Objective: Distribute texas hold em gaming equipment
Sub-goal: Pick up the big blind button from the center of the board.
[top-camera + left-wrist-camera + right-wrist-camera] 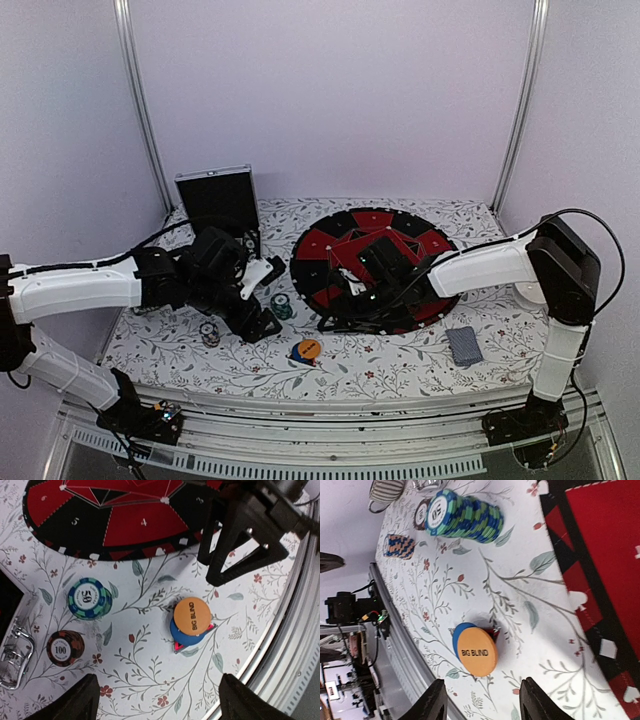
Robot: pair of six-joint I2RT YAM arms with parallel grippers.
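An orange "BIG BLIND" button (192,615) lies on a blue button (180,632) and a small red-black triangle (178,647) near the table's front edge (308,349). A teal chip stack (90,598) and a brown chip stack (65,647) stand to their left. A stack of grey-blue cards (464,345) lies at the front right. My left gripper (160,707) is open and empty, above the cloth short of the buttons. My right gripper (485,707) is open and empty, hovering over the mat's near edge (335,305), with the orange button (476,652) just ahead.
The large round red-and-black mat (375,262) fills the middle. The silver-edged black case (217,198) stands open at the back left. Another striped chip stack (210,333) stands at the front left. The two grippers are close together by the teal stack (283,305).
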